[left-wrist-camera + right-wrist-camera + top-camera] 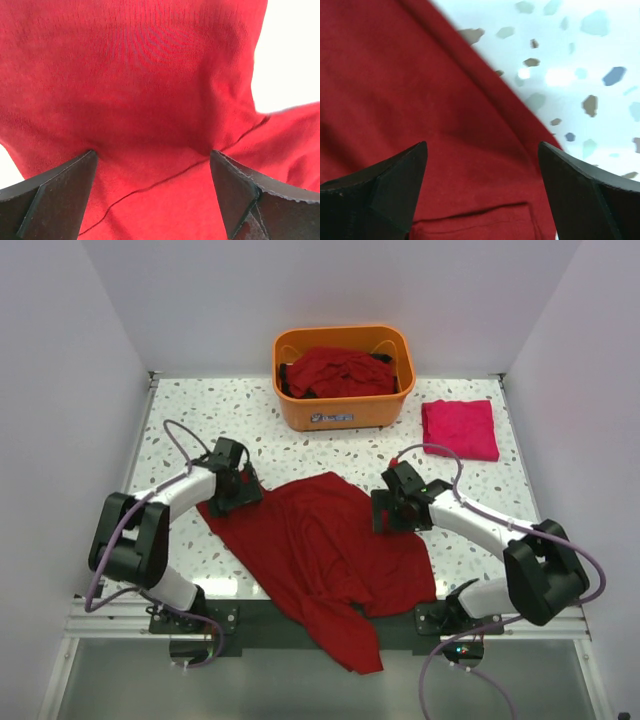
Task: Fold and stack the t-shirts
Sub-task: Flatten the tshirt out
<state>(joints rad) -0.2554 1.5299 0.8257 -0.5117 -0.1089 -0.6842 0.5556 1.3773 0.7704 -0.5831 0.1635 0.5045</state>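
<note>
one pink-red shirt [460, 428] lies folded at the far right of the table [200, 420]. i think that one is done, and it is the only one in the stack so far. a heap of shirts [338, 372] waits in the orange tub [340, 418] at the back, all crumpled. a big dark red shirt [320, 550] lies spread out between my two arms. its bottom part hangs over the near edge of the table. it is not folded yet, so i think most of the job is left.

my left gripper [238, 488] is at the far left corner of the big dark red shirt. in its own camera the jaws are spread wide and the red cloth fills the gap. it is not pinching anything.

my right gripper [392, 510] is at the right side of that shirt. its jaws are wide apart too. they sit over the hem, with speckled table just beside it. it holds nothing.
</note>
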